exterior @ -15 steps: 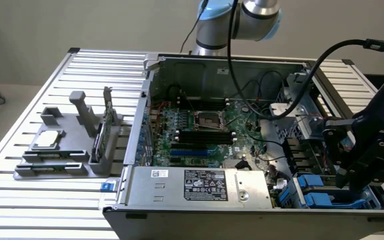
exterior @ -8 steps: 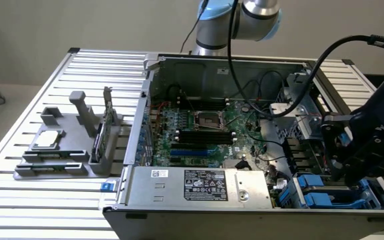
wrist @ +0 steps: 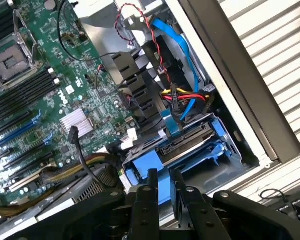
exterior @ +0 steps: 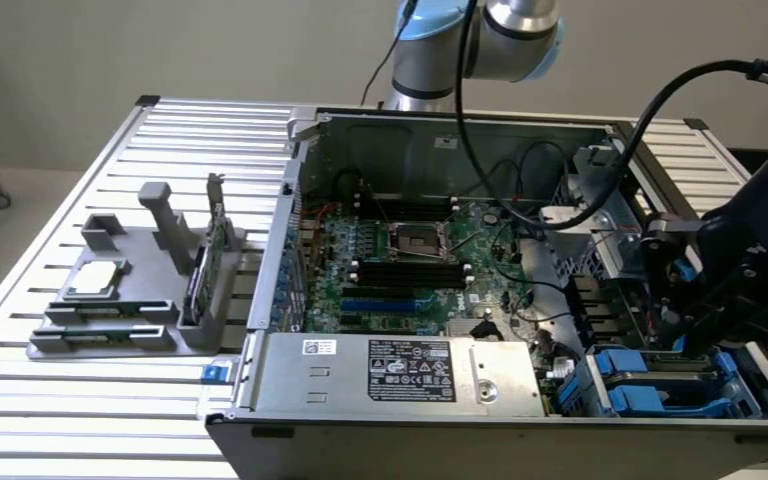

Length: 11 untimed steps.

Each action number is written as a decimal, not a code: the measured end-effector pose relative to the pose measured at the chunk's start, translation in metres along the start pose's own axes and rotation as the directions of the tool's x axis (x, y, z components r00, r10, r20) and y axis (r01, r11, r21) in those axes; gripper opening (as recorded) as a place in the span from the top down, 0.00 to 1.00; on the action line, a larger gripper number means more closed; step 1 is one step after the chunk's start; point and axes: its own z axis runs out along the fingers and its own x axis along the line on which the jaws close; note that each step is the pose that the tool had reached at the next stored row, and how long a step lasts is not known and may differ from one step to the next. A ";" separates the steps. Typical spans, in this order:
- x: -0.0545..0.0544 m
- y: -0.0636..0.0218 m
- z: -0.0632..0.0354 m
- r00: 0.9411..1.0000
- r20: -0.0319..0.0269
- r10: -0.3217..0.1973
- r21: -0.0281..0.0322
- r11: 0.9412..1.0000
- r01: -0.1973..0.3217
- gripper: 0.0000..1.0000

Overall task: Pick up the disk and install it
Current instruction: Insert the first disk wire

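The disk (wrist: 190,142) is seen once, lying flat in its blue plastic frame inside the drive bay at the corner of the one open computer case (exterior: 291,200); its dark connector edge is turned toward one bundle of red, yellow and black wires (wrist: 182,97). One gripper (wrist: 164,174) is held just over the near end of that blue frame; blue plastic is seen through the narrow slit at its tip; whether it is clamped on the frame or merely above it cannot be told. In the exterior view two blue carriers (exterior: 704,388) are seen side by side in the bay, at the exterior view's right, under the dark gripper body. One motherboard (exterior: 398,250) with one bare processor socket (exterior: 418,238) is fixed in the case; one labelled power supply (exterior: 398,370) is mounted along the near wall. On the slatted table (exterior: 157,420), at the exterior view's left, one grey rack (exterior: 104,330) is set; one small square chip (exterior: 97,278) and one upright card (exterior: 204,275) are held in it, well apart from the disk.
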 end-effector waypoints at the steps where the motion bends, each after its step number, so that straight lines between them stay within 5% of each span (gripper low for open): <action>1: 0.000 0.0002 0.0001 1.000 0.000 0.007 -0.001 1.000 -0.007 0.75; 11: -0.011 0.0066 0.0020 0.999 0.002 0.048 -0.003 0.999 -0.048 0.75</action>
